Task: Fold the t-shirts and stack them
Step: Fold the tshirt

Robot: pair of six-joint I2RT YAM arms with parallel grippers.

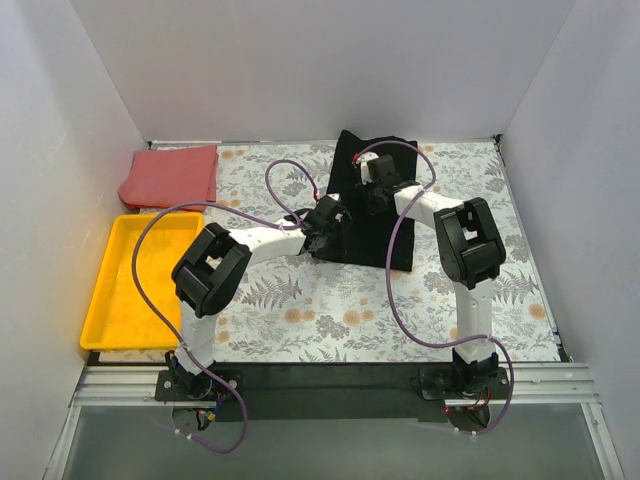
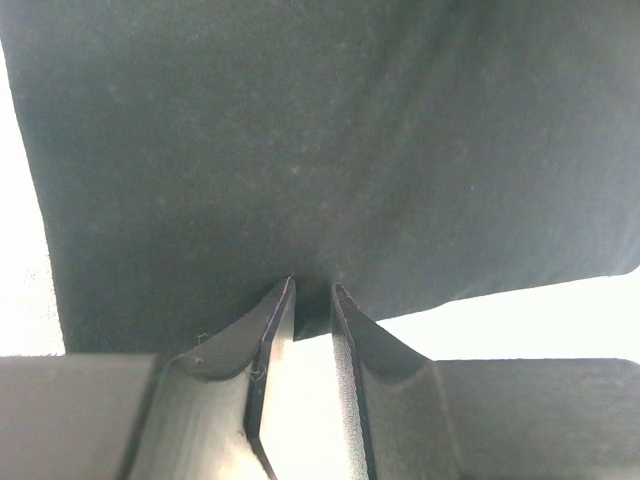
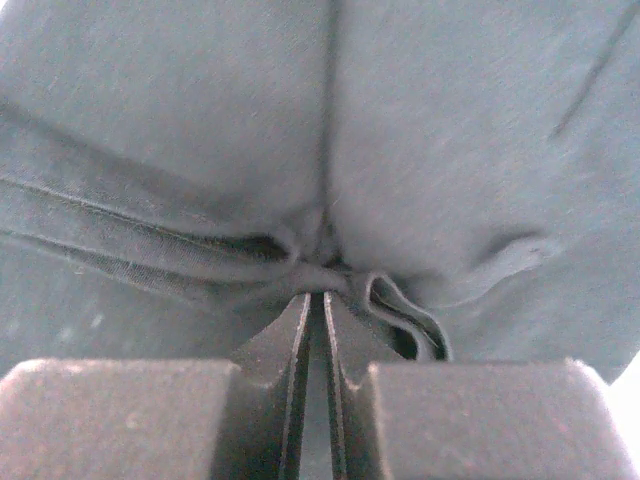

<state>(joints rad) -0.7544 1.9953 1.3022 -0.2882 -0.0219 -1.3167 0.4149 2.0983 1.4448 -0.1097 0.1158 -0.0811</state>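
The black t-shirt lies folded into a long narrow strip on the middle of the floral cloth; it fills the left wrist view and the right wrist view. My left gripper is at the strip's left edge, its jaws nearly closed with the shirt's edge between the tips. My right gripper is over the far part of the strip, jaws shut on a bunched fold of it. The coral-red t-shirt lies folded at the back left, away from both grippers.
A yellow plastic tray stands at the left edge, empty. The floral cloth covers the table. White walls close in the back and both sides. Purple cables loop over both arms.
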